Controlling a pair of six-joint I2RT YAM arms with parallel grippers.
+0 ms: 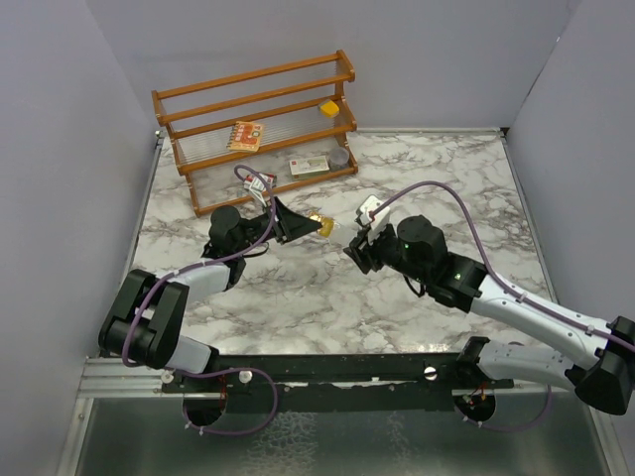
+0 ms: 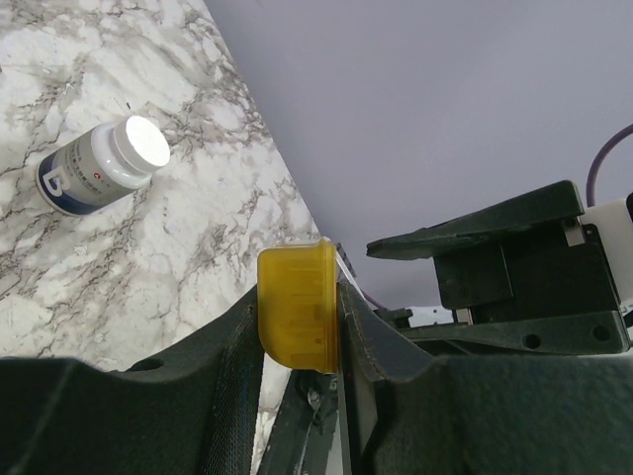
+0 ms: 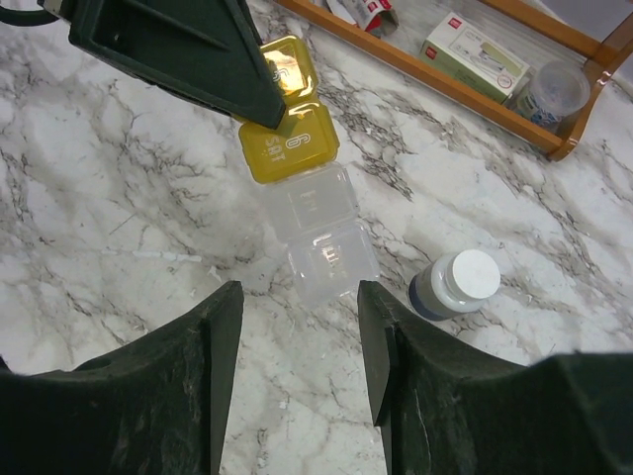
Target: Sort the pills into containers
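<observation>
My left gripper (image 1: pixel 310 227) (image 2: pixel 297 341) is shut on the yellow end of a pill box strip (image 2: pixel 295 297) and holds it well above the marble. In the right wrist view the strip (image 3: pixel 287 148) runs from two yellow cells under the left fingers (image 3: pixel 178 49) to two clear cells (image 3: pixel 331 259). A container, the white-capped grey bottle (image 3: pixel 453 285) (image 2: pixel 104 166) (image 1: pixel 369 208), rests on the table just right of the clear end. My right gripper (image 3: pixel 297 322) (image 1: pixel 354 248) hovers open, close before the clear cells, with nothing between its fingers. No pills are in view.
A wooden rack (image 1: pixel 258 119) stands at the back of the marble table. It carries flat cardboard boxes (image 1: pixel 245 135) (image 3: pixel 473 54), a yellow cube (image 1: pixel 328 107) and a clear round plastic tub. Grey walls close in the left, right and back sides.
</observation>
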